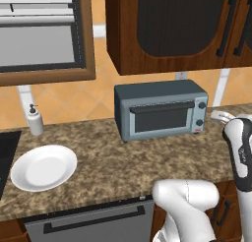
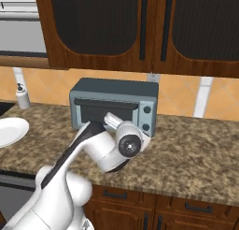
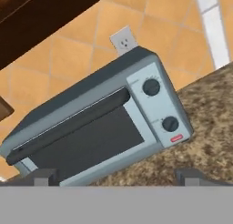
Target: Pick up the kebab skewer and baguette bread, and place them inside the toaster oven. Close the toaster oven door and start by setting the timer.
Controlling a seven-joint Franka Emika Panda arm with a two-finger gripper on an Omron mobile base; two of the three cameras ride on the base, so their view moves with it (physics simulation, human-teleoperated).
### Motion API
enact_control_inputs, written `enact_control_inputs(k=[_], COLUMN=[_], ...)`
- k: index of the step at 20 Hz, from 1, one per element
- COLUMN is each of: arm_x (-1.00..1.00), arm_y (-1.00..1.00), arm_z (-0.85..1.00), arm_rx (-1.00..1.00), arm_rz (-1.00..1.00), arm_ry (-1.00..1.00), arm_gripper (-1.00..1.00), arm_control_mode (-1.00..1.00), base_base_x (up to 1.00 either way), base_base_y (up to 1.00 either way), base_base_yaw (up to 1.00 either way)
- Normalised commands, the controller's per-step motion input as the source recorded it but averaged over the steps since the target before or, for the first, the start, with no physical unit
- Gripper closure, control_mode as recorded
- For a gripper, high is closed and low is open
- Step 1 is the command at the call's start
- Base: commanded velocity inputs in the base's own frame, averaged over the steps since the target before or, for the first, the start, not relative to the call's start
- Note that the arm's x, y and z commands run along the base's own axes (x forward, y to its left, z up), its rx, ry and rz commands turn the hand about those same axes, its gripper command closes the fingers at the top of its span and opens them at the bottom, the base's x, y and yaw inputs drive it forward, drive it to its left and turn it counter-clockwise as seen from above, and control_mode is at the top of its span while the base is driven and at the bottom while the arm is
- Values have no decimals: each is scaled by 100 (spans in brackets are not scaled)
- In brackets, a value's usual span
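1. The oven (image 1: 160, 109) stands on the counter (image 1: 103, 157) against the tiled wall, below the dark wood cabinets (image 2: 140, 28). Its door (image 3: 86, 141) looks shut, with the bar handle (image 3: 68, 123) along the top edge.
2. The plate (image 1: 43, 167) at the counter's left is bare; neither skewer nor bread can be seen on it, so both are judged to be inside the oven, though the dark glass hides the interior.
3. The gripper (image 3: 118, 175) faces the oven front at an angle, its fingers (image 3: 43, 176) spread wide with nothing between them.
4. The step in hand appears to be setting the timer. The two knobs (image 3: 151, 87) sit at the right of the front panel; which one is the timer cannot be told.
5. To do it well, the arm should square up on the chosen knob, centre it between the fingers, close gently, then rotate the wrist without pushing the oven back.
6. A soap bottle (image 1: 34, 120) stands by the wall at the left, and an outlet (image 3: 124, 40) sits behind the oven.
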Motion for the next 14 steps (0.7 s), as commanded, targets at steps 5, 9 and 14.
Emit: enact_control_inputs(k=[5,9,14], arm_x=[24,19,23], arm_y=[-26,-13,-10], arm_z=[-10,-22,-22], arm_rx=[27,23,23], arm_rz=[0,-2,-6], arm_ry=[-1,0,0], arm_gripper=[-100,-100,-100], arm_control_mode=[-100,-100,-100], base_base_x=[0,0,0], base_base_y=[0,0,0], base_base_yaw=[0,0,0])
